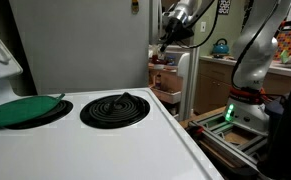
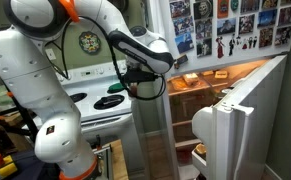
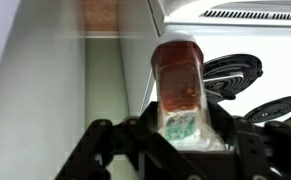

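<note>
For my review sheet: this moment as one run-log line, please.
gripper: shut on red-filled jar | position: raised, beside stove | near: open fridge

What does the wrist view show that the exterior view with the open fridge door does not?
Only the wrist view: a jar with red contents, clamped in the gripper. Only that exterior view: the open fridge door, the photos on the fridge front and a decorative wall plate. Both: the stove's coil burners.

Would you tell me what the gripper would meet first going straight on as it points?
Past the jar the gripper holds, probably the back wall in the gap between refrigerator side and stove; depth is unclear.
</note>
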You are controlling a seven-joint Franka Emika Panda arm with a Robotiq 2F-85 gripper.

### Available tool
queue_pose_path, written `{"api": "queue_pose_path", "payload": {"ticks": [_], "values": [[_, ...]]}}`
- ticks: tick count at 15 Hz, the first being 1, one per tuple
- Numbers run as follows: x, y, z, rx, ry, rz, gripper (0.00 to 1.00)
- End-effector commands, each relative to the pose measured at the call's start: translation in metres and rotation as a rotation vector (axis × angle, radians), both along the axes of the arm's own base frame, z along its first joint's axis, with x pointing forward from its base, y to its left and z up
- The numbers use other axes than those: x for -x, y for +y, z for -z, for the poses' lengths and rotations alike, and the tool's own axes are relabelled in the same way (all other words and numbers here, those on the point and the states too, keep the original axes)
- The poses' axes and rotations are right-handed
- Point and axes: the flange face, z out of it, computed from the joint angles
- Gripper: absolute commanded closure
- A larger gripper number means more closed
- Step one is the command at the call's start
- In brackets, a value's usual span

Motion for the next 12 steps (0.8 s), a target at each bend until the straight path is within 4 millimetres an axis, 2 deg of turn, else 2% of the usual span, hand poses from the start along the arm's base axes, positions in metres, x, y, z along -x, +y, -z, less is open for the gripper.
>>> {"api": "queue_pose_path", "payload": {"ticks": [1,2,3,7,8,12], "values": [[0.0,0.0,0.0,0.0,0.0,0.0,0.48],[0.0,0.0,0.0,0.0,0.0,0.0,0.48],[0.0,0.0,0.0,0.0,0.0,0.0,0.73],[0.024,0.009,-0.007,0.01,0.039,-0.043,0.73],[0.033,0.018,0.0,0.009,0.043,-0.055,0.73],[0.075,0.05,-0.002,0.035,0.054,-0.143,0.73]]}}
